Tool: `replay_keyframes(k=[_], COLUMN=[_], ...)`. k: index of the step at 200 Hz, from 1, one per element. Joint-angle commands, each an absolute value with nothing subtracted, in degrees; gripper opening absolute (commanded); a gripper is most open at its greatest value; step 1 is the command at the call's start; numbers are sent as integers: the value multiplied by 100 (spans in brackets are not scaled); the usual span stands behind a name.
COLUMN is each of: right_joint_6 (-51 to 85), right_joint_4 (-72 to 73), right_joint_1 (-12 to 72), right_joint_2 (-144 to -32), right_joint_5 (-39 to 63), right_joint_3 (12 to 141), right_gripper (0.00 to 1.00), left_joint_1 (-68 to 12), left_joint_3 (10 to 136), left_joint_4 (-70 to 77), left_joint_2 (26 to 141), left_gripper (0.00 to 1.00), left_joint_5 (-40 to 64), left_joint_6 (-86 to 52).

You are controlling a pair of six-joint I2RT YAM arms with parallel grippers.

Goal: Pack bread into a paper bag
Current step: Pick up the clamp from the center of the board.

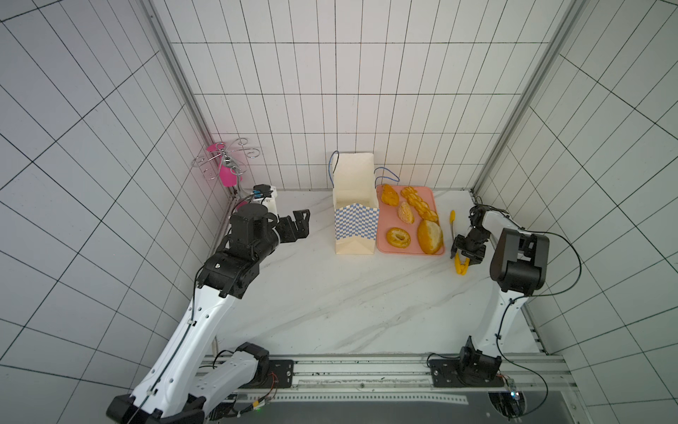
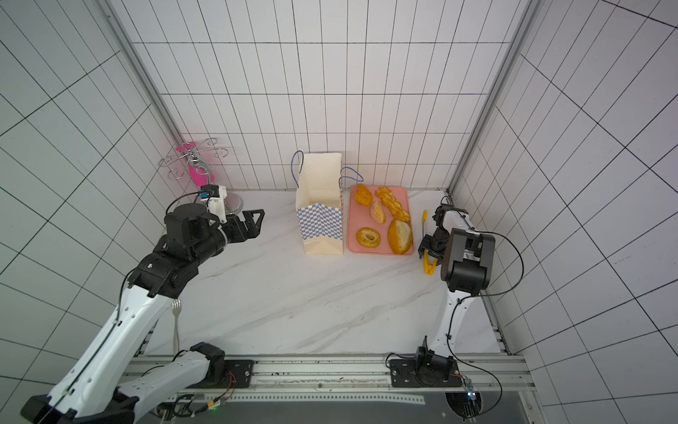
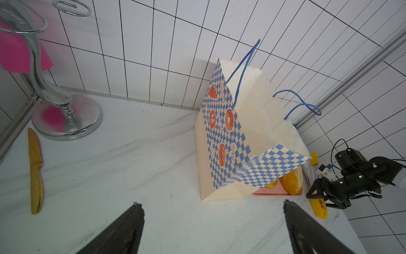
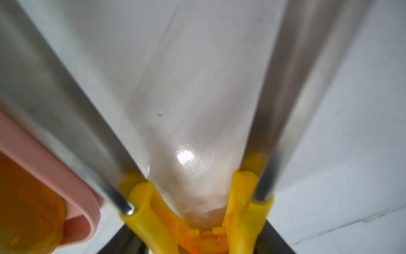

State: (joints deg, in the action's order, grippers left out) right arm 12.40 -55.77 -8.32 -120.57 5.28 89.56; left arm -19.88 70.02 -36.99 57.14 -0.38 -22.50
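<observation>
Fork (image 2: 176, 317): lower left of a top view, flat on the marble tabletop (image 1: 348, 301), beside my left arm.
My left gripper (image 1: 301, 224): left of centre in both top views, above the tabletop. Jaws spread wide with nothing between them. It faces the bag, well apart from it.
My right gripper (image 1: 465, 258): right of centre, down at the tabletop. My jaws stand either side of the tongs' yellow hinge end, close against it. Whether they press it I cannot tell.
Tongs (image 1: 451, 227): on the tabletop just right of the tray, metal arms running up the frame.
Paper bag (image 1: 355, 224): centre, upright, mouth open. Cream with a blue-and-white checked band and blue cord handles.
Pink tray (image 1: 383, 245): flat, just right of the bag.
Bread (image 1: 389, 195): five pieces, all on the tray. Round bun (image 1: 430, 236) lower right, ring (image 1: 398, 237) lower left, oval roll (image 1: 405, 213) middle, braided loaf (image 1: 418, 202) upper right.
Gold knife (image 3: 35, 171): left edge of the left wrist view, flat, near the stand's base.
Chrome wire stand (image 1: 227, 161): upper left of centre, in the far corner, with something pink on it.
</observation>
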Motion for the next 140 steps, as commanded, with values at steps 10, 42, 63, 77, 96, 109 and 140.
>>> replay_keyframes(k=[10,42,63,77,96,109,140], right_joint_6=[1261,1282,1309,1312,1326,1327,1354], right_joint_4=[-5074,-5018,-4992,-5000,-4992,-5000,-5044], right_joint_1=[-800,-790,-756,-710,-619,-559,-443], right_joint_2=[-11935,-11767,-11658,-11560,-11364,-11184,-10665], right_joint_5=[1023,1061,1041,1024,977,966,949], right_joint_3=[8657,8449,8361,8305,8215,8149,8035], right_gripper=[51,22,0,0,0,0,0], left_joint_1=[-1982,-1995,-1997,-2012,-2019,-2021,-2067], left_joint_3=[6946,6952,6920,6913,6898,6891,6768], left_joint_4=[-3491,-3460,-3439,-3429,-3415,-3397,-3272], left_joint_2=[5620,5608,5582,5573,5570,5563,5512], left_gripper=[99,99,99,99,99,99,99], left_joint_5=[-12,44,79,105,145,190,303], left_joint_6=[-2285,-2370,-2413,-2450,-2486,-2520,-2607])
